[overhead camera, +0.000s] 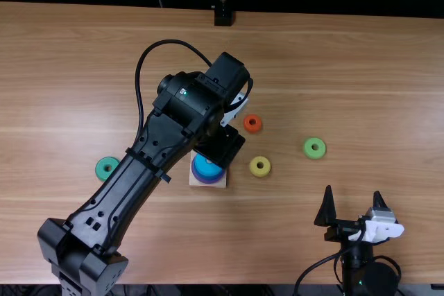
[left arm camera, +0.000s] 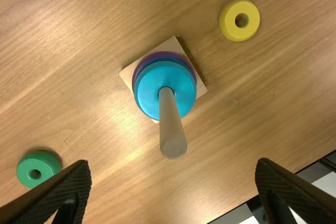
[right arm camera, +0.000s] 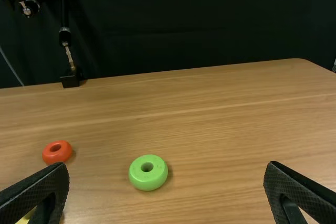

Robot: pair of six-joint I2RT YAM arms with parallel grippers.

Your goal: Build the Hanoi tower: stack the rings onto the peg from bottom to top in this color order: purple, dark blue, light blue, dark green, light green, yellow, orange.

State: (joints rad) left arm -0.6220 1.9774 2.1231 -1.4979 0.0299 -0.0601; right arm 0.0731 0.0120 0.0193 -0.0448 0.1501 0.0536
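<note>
My left gripper (overhead camera: 222, 145) hangs over the peg's base (overhead camera: 217, 183); in the left wrist view the gripper (left arm camera: 173, 165) is open and empty, with the peg (left arm camera: 172, 127) rising between its fingers. On the peg, the light blue ring (left arm camera: 152, 90) lies above a dark blue ring and the purple ring (left arm camera: 137, 70). Loose on the table are the dark green ring (overhead camera: 99, 168), yellow ring (overhead camera: 259, 159), orange ring (overhead camera: 252, 116) and light green ring (overhead camera: 314, 141). My right gripper (overhead camera: 353, 193), empty, is at the near right; the right wrist view has the gripper (right arm camera: 167, 167) open.
The wooden table (overhead camera: 388, 88) spreads widely on the right and behind the rings. A black stand (overhead camera: 223, 17) is at the table's far edge. The left arm stretches diagonally over the table between the dark green ring and the peg.
</note>
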